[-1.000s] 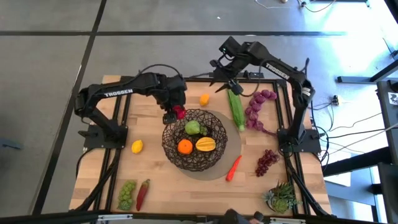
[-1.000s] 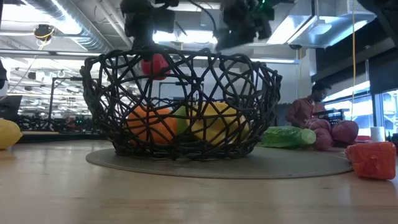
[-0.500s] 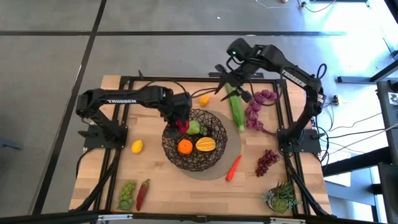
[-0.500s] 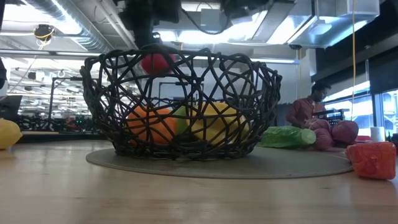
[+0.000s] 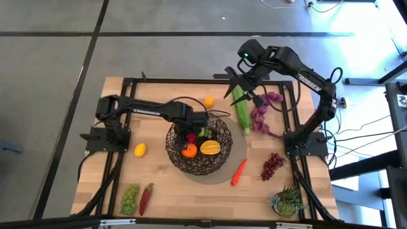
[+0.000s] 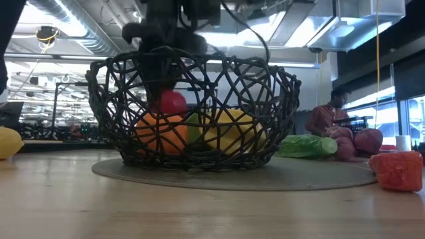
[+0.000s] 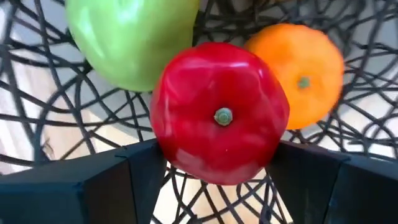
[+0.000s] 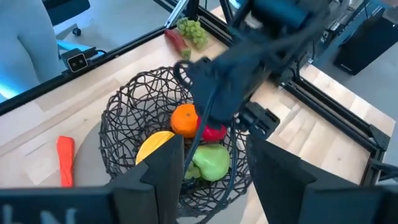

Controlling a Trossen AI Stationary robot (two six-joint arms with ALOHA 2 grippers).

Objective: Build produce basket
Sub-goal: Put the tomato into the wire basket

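With the left gripper [image 7: 217,165] clamped on the red apple [image 7: 219,112] inside the basket [image 5: 219,124], premature release risks it rolling against the orange [image 7: 300,73] and green apple [image 7: 130,38]; the right gripper [image 5: 245,94] hovers spread above the green stalk [image 5: 241,109].

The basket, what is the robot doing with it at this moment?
The left gripper is down inside the basket, shut on a red apple, beside the orange and green apple. The right gripper hangs open above the long green stalk. Lemon, carrot and grapes lie outside.
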